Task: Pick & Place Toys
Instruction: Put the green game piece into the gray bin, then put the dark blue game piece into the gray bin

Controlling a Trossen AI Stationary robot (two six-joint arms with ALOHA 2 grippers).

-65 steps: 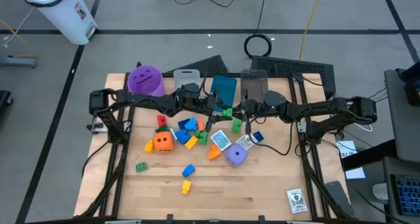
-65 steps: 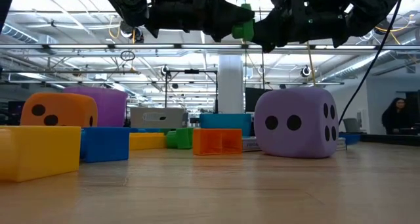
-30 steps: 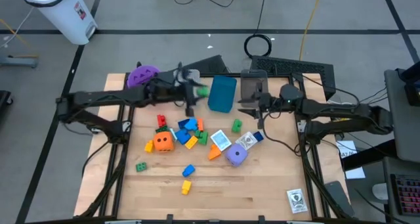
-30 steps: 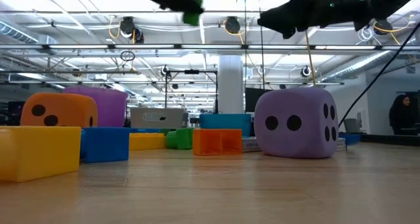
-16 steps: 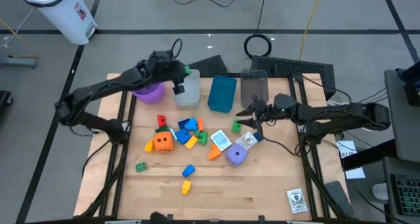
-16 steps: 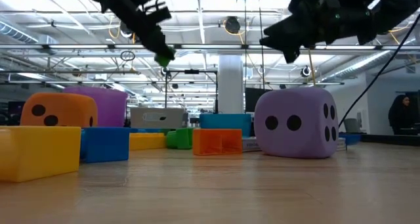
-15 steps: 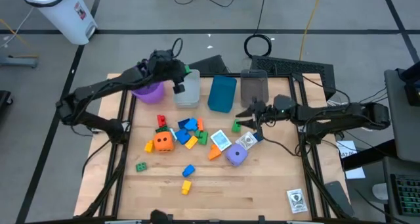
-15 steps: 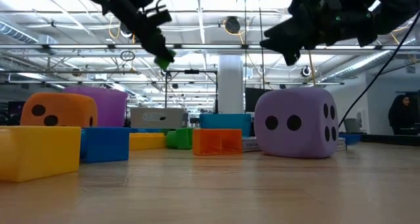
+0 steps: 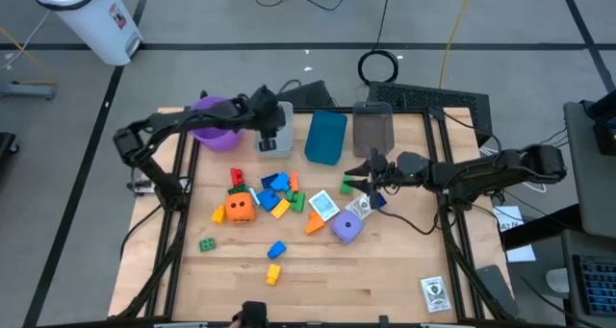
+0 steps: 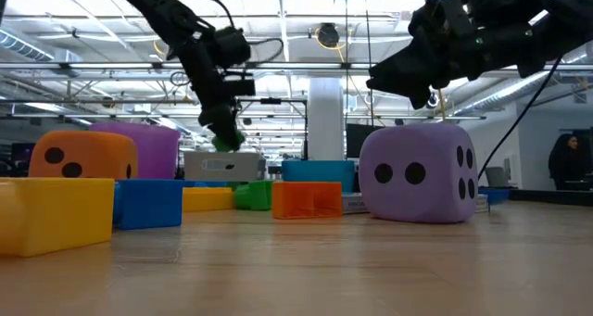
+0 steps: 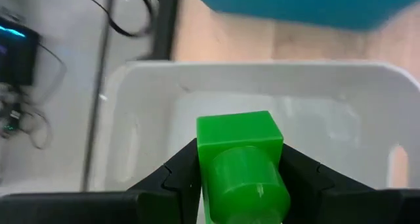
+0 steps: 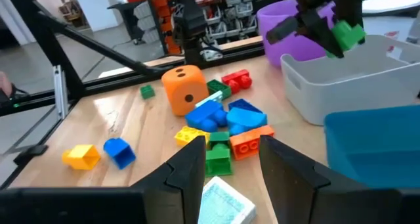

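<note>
Lowered over the clear bin (image 11: 131, 106), left tool (image 11: 239, 178) grips green brick (image 11: 239, 161).

green brick (image 11: 239, 163) lower part cut off | blue bin (image 11: 295, 4) cropped, blurred

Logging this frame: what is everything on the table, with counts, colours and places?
small plastic bricks: many; blue, yellow, green, orange, red; mostly piled mid-table, three apart nearer the front
green plastic brick: one; held above the clear plastic bin
orange dotted die: one; left of the pile
purple dotted die: one; right of the pile
white-grey printed card packs: two; between pile and purple die
purple cup: one; back left
clear plastic bin: one; back row, beside the cup
blue bin: one; back middle
grey bin: one; back right
printed card pack: one; front right corner
left gripper: shut on the green brick, over the clear bin
right gripper: open, over the toys right of the pile
</note>
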